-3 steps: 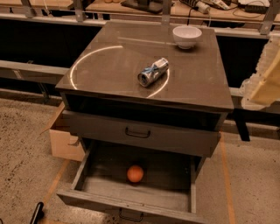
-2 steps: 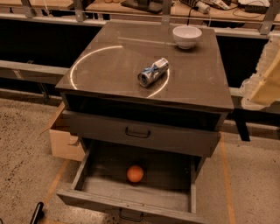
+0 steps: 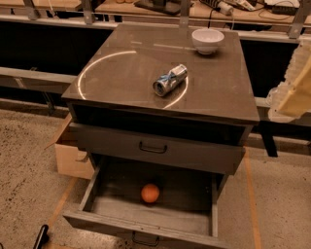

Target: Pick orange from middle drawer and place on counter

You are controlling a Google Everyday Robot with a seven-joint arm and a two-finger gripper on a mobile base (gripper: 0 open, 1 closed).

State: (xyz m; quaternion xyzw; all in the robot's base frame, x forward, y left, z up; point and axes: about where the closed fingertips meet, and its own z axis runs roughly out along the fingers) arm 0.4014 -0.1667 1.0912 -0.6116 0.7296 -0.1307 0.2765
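A lab, with cluttered workbenches (image 3: 121,7) behind; hand (image 3: 290,92) at right edge.

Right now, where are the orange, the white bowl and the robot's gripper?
orange (image 3: 150,193), camera view, middle of the fruit.
white bowl (image 3: 208,46), camera view, its front outer wall.
gripper: not in the camera view.

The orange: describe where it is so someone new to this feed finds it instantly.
Find the dark counter, with the gripper hanging beside it at the right edge. Drop past the upper drawer to the pulled-out middle drawer near the floor. The orange lies alone on its grey floor, the only round, bright orange thing there.
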